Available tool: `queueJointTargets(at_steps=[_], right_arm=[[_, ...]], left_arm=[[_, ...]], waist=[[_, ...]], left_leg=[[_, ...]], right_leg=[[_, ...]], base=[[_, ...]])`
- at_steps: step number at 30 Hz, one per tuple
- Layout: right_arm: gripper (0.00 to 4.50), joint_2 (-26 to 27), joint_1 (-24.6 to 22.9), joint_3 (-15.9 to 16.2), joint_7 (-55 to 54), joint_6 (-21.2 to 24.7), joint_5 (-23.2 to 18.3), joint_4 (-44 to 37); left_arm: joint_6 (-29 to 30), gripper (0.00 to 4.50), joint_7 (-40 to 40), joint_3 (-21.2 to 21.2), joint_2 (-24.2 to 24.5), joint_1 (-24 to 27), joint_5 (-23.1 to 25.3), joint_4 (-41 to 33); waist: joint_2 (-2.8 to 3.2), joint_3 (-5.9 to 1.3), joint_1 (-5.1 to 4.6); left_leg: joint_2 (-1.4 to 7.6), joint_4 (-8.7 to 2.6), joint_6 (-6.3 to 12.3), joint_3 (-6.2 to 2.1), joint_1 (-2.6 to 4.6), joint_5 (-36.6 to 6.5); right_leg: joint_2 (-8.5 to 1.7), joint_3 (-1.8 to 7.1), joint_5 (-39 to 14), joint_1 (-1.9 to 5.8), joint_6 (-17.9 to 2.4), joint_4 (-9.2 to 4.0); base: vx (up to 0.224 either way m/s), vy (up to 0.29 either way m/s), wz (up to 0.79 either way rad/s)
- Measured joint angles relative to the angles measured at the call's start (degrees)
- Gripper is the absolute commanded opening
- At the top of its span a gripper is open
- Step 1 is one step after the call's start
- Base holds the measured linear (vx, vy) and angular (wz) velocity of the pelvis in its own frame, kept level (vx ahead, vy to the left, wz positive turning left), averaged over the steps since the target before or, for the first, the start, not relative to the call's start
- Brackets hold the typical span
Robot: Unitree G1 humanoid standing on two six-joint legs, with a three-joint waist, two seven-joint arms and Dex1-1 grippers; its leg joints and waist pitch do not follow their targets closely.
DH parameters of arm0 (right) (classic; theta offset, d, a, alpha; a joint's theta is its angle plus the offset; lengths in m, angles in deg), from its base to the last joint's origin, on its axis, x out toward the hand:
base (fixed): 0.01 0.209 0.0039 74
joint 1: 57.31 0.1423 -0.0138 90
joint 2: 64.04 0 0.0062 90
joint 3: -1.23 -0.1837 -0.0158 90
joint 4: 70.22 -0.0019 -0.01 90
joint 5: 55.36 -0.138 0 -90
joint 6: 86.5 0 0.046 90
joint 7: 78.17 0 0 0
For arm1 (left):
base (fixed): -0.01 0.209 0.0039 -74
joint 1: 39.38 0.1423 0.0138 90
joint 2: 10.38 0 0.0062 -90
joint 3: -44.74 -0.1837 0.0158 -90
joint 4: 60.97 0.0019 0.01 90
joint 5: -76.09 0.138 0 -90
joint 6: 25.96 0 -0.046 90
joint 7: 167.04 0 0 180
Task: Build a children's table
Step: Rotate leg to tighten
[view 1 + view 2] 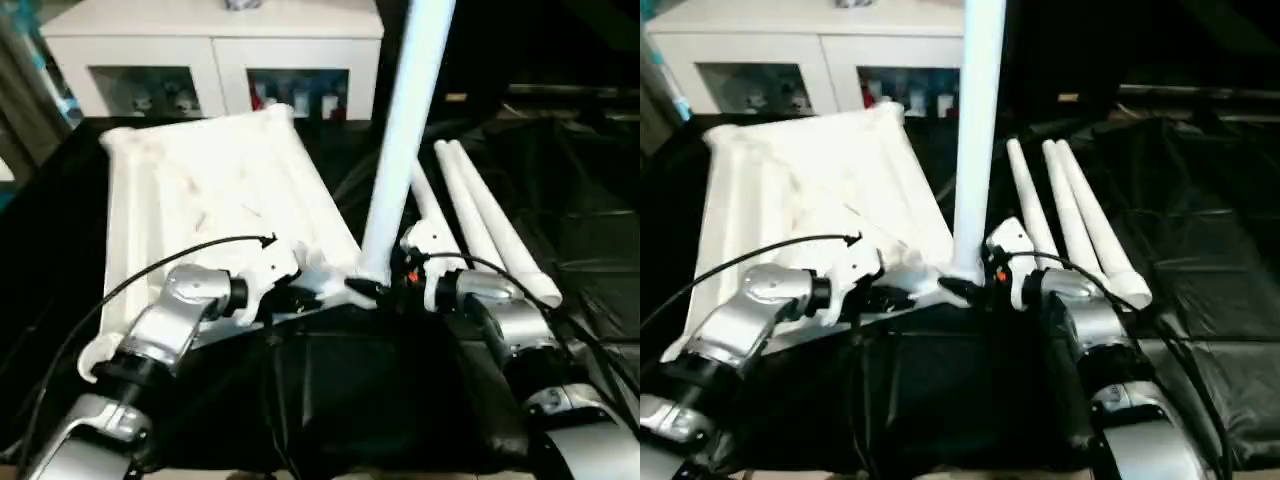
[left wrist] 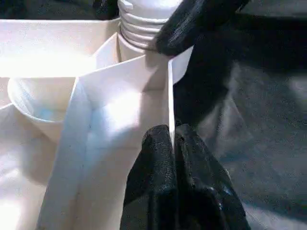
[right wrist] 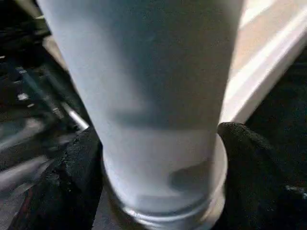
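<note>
We are wearing silver, rounded forearms (image 1: 165,325) ending in white wrist housings (image 1: 268,268). Thin black cables (image 1: 150,268) are looping over both arms. Our jaws are showing thick black fingers (image 2: 168,191) with a matte, slightly textured surface.

A black sheet (image 1: 1200,300) carries the upturned tabletop (image 1: 200,190) and three loose legs (image 1: 1070,215).
</note>
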Motion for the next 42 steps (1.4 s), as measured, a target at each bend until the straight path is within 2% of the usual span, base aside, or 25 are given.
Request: queueJointTargets(at_steps=[2, 5, 11, 15, 20, 26, 30, 32, 34, 37, 42], right_arm=[[3.67, -0.24, -0.1, 0.38, 1.2, 0.22, -0.05, -0.19], [3.31, -0.46, -0.32, 0.56, 2.21, 0.56, -0.16, -0.94], [2.89, -0.58, -0.87, 0.79, 3.17, 1.77, -0.92, -2.1], [2.8, 0.14, -1.23, 0.2, 0.89, 1.46, -0.88, -2.07], [2.78, 3.46, -0.33, -2.68, -12.65, -1.08, 0.27, 1.89], [2.77, 9.68, 2.0, -6.86, -32.62, -1.01, 1.26, 5.77], [2.77, 11.99, 3.6, -7.58, -41.03, -2.6, 2.4, 8.41], [3.47, 12.26, 3.8, -7.7, -41.64, -3.43, 2.44, 9.21], [3.5, 12.27, 3.73, -7.79, -40.52, -3.61, 2.39, 9.23], [3.76, 11.72, 3.68, -7.75, -36.96, -3.86, 2.24, 9.13], [3.76, 8.85, 3.09, -5.29, -27.21, -4.02, 2.29, 7.97]], left_arm=[[0.0, 0.0, 0.71, -0.04, 0.49, 0.28, -0.16, -0.29], [0.0, 0.0, 1.17, -0.04, 0.76, 0.32, -0.19, -0.46], [0.0, 0.0, 1.59, -0.03, 0.92, 0.51, -0.25, -0.62], [0.0, 0.0, 0.28, -0.02, 0.19, 0.51, -0.14, -0.34], [0.61, 0.0, -8.14, 0.12, -4.68, -2.57, 2.47, 4.26], [2.51, 0.0, -19.5, 0.26, -12.15, -8.23, 4.5, 12.64], [2.62, 0.0, -23.4, 0.96, -15.09, -9.98, 4.92, 16.05], [2.56, 0.0, -23.57, 1.11, -15.32, -10.02, 5.08, 16.33], [2.4, 0.0, -23.31, 1.19, -15.17, -10.02, 5.09, 16.34], [1.62, 0.0, -21.31, 1.27, -13.99, -9.76, 5.03, 16.1], [0.01, 0.0, -15.56, 1.05, -10.33, -7.88, 4.3, 13.3]], waist=[[0.0, 0.0, 0.05], [0.0, 0.0, 0.13], [0.0, 0.0, 0.19], [0.0, 0.0, 0.12], [0.0, -0.01, -0.06], [0.03, -0.03, 0.02], [0.15, -0.08, -0.02], [0.2, -0.12, -0.03], [0.22, -0.13, -0.1], [0.22, -0.13, -0.24], [0.22, -0.13, -0.69]], left_leg=[[0.01, 0.01, -0.01, 0.0, 0.02, 0.0], [0.01, 0.01, -0.01, 0.0, 0.03, 0.01], [0.01, 0.03, -0.01, 0.0, 0.02, 0.01], [0.01, 0.07, -0.01, 0.0, 0.04, 0.01], [-0.04, 0.2, -0.03, 0.0, 0.31, 0.0], [-0.05, 0.16, -0.03, -0.04, 0.37, 0.0], [-0.11, 0.17, -0.03, -0.07, 0.4, 0.0], [-0.13, 0.17, -0.03, -0.1, 0.41, 0.0], [-0.13, 0.16, -0.03, -0.1, 0.4, 0.0], [-0.12, 0.16, -0.03, -0.14, 0.37, 0.0], [-0.04, 0.08, -0.03, -0.16, 0.33, 0.0]], right_leg=[[0.0, 0.0, 0.0, 0.0, 0.0, 0.03], [0.0, 0.01, 0.0, 0.01, 0.0, 0.07], [0.0, 0.01, 0.0, 0.01, 0.0, 0.08], [0.0, 0.03, 0.0, 0.02, 0.0, 0.11], [-0.04, 0.14, 0.0, 0.15, 0.01, 0.35], [-0.04, 0.14, -0.19, 0.27, 0.34, 0.38], [-0.07, 0.14, -0.21, 0.39, 0.37, 0.32], [-0.07, 0.14, -0.21, 0.44, 0.38, 0.28], [-0.07, 0.14, -0.22, 0.42, 0.38, 0.26], [-0.07, 0.1, -0.21, 0.39, 0.38, 0.26], [-0.04, 0.02, -0.15, 0.3, 0.32, 0.36]], base=[[0.0, 0.0, 0.0], [0.0, 0.0, 0.0], [0.0, 0.0, 0.0], [0.0, 0.0, 0.0], [0.0, 0.0, 0.0], [0.0, 0.0, 0.0], [0.0, 0.0, 0.0], [0.0, 0.0, 0.0], [0.0, 0.0, 0.0], [0.0, 0.0, 0.0], [0.0, 0.0, 0.0]])
